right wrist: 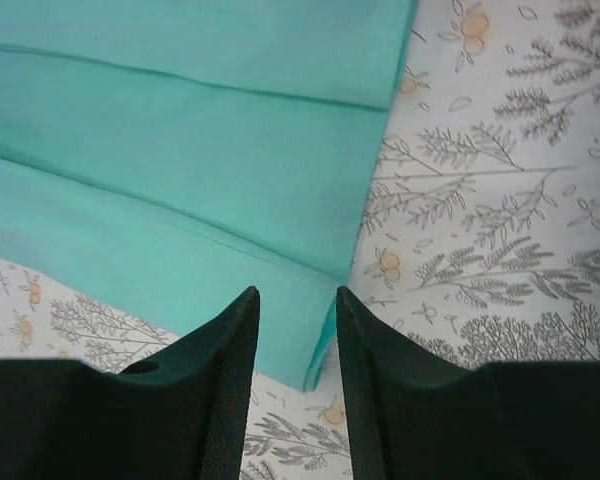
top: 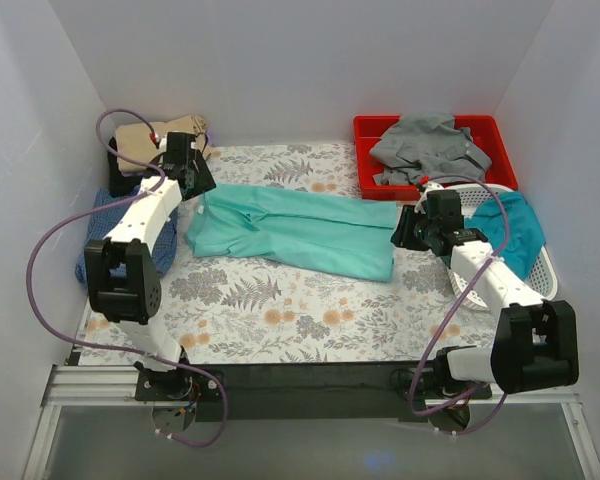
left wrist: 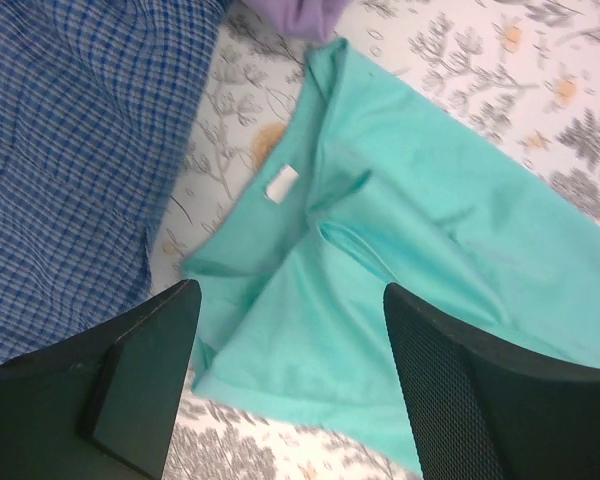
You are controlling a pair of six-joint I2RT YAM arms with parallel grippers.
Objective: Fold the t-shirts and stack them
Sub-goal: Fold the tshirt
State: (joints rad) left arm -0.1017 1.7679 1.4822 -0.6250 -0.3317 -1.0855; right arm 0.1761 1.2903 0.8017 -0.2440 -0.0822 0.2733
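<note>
The mint green t-shirt (top: 300, 230) lies folded lengthwise across the floral table cover, collar end to the left and hem end to the right. My left gripper (top: 195, 187) hovers over the collar end. In the left wrist view it (left wrist: 290, 300) is wide open and empty above the shirt (left wrist: 400, 220), whose white neck label (left wrist: 280, 184) shows. My right gripper (top: 408, 232) is at the hem end. In the right wrist view its jaws (right wrist: 296, 295) stand apart with the shirt's folded hem corner (right wrist: 320, 350) between them, not pinched.
A tan shirt (top: 160, 135) lies at the back left and a blue checked cloth (top: 105, 235) at the left edge, also in the left wrist view (left wrist: 70, 150). A grey shirt (top: 430, 145) fills the red bin (top: 365, 130). A teal shirt (top: 515, 230) sits in the white basket (top: 545, 275).
</note>
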